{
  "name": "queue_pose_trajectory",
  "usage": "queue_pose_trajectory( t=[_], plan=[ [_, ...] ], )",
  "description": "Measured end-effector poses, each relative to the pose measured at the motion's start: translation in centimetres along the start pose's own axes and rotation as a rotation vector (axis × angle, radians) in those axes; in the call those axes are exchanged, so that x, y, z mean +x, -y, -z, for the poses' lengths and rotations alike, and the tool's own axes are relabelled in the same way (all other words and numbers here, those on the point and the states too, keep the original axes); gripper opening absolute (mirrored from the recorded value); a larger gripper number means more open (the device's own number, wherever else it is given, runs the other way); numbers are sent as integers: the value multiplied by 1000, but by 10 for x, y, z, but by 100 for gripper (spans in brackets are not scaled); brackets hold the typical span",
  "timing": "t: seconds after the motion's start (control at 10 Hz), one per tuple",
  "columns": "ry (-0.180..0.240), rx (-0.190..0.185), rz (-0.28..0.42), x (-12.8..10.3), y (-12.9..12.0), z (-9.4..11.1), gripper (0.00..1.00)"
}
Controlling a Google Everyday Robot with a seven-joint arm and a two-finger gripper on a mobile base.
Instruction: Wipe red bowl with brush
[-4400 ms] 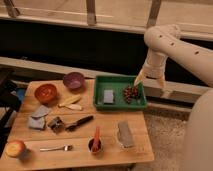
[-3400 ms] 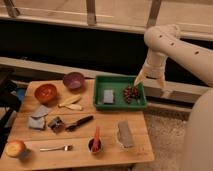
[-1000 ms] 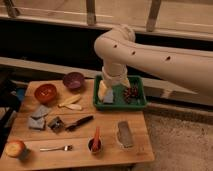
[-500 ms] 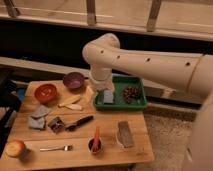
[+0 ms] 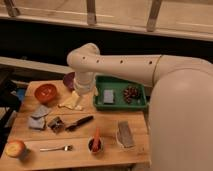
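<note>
One wooden table (image 5: 107, 120), dark wall (image 5: 40, 45) behind, red bowl (image 5: 45, 92) far left, brush (image 5: 79, 122) mid-table, my gripper (image 5: 82, 94) low beside green tray (image 5: 120, 86), open and empty.

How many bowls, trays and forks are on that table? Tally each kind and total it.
Bowls: 2, round red bowl, round purple bowl
Trays: 1, green rectangular tray
Forks: 1, silver metal fork
Total: 4
The gripper hangs between purple bowl and tray.
</note>
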Motion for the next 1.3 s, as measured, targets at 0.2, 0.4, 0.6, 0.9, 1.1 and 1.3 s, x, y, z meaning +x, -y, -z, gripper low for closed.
queue_pose_trajectory(
  t=[0.2, 0.4, 0.6, 0.9, 1.1, 1.3],
  plan=[
    [-4, 5, -10, 3, 5, 1, 80],
    [-5, 4, -4, 2, 2, 0, 80],
    [-10, -13, -9, 1, 1, -7, 80],
    [-24, -70, 4, -8, -22, -51, 80],
    [-27, -109, 17, -17, -45, -73, 80],
    [-44, -149, 41, -27, -73, -99, 80]
  ],
)
